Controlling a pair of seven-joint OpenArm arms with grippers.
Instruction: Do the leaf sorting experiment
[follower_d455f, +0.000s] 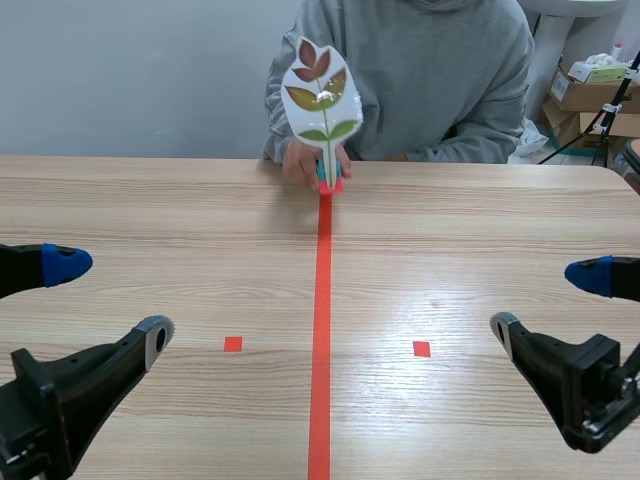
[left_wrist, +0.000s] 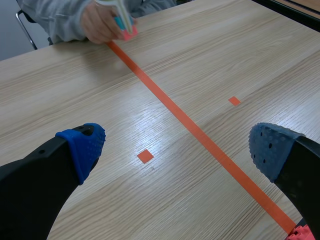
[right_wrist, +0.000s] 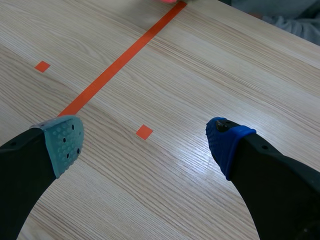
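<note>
A person's hand (follower_d455f: 308, 158) holds a white laminated card with a leafy plant picture (follower_d455f: 321, 95) upright at the far end of the orange-red centre line. The hand (left_wrist: 100, 22) and the card's foot (left_wrist: 121, 20) also show far ahead in the left wrist view. My left gripper (follower_d455f: 110, 300) stands open high at the near left, nothing between its fingers (left_wrist: 82, 147). My right gripper (follower_d455f: 550, 300) stands open at the near right, its fingers (right_wrist: 62, 142) wide apart over bare table. Both are far from the card.
The wooden table (follower_d455f: 450, 230) carries only tape marks. The person sits across the far edge. Cardboard boxes (follower_d455f: 590, 95) stand behind the table at the far right.
</note>
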